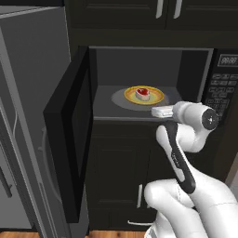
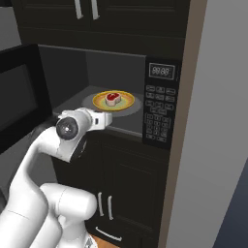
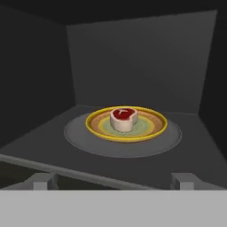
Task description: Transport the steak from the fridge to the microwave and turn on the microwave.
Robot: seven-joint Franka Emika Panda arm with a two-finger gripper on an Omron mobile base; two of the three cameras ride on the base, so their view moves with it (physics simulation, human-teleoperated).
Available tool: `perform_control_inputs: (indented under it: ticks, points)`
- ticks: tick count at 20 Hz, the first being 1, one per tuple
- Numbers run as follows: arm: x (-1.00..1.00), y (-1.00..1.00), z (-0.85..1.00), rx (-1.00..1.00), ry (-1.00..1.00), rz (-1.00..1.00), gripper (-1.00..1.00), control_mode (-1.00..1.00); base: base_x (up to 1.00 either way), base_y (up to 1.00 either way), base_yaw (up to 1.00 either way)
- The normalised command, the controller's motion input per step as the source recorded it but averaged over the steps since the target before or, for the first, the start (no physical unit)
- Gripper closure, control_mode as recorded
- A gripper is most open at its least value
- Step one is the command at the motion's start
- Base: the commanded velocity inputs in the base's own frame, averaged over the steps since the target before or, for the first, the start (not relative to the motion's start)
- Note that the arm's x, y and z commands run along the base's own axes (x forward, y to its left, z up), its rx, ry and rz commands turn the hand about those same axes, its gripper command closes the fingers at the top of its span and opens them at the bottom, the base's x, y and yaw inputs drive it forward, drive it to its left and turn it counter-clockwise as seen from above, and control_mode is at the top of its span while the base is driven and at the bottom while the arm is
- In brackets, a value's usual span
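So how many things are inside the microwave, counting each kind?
Steak: 1
Yellow-orange plate: 1
Grey turntable: 1
Total inside the microwave: 3

Glossy yellow plate [image 3: 126, 128], matt grey turntable [image 3: 80, 137], matt black microwave [image 1: 153, 60]

The white arm comes up from the base, bends at the elbow, and the wrist levels out so the hand points straight forward. The gripper [image 1: 155, 111] sits horizontal with its jaws spread wide, fingertips [image 3: 43, 181] well apart, and nothing is held between them.
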Motion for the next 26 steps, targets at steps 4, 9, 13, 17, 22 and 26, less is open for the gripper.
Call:
perform_control_inputs:
  ticks: [4,9,13,17,22,26]
  points:
    - [-0.73,0.0,0.19,-0.14,0.2,0.0,-1.0,-1.0,0.0,0.0,0.0]
    - [-0.73,0.0,0.02,-0.18,0.18,0.0,-1.0,-1.0,0.0,0.0,0.0]
    - [-0.69,0.0,0.0,-0.21,0.19,0.0,-1.0,-1.0,0.0,0.0,0.0]
    - [-0.66,0.0,-0.17,-0.25,0.06,0.01,-1.0,-1.0,0.0,0.0,0.0]
    - [-0.73,-0.02,-0.33,-0.17,-0.03,0.11,-1.0,-1.0,0.0,0.0,0.0]
    - [-0.91,-0.1,-0.25,0.0,-0.11,0.23,-1.0,-1.0,0.0,0.0,0.0]
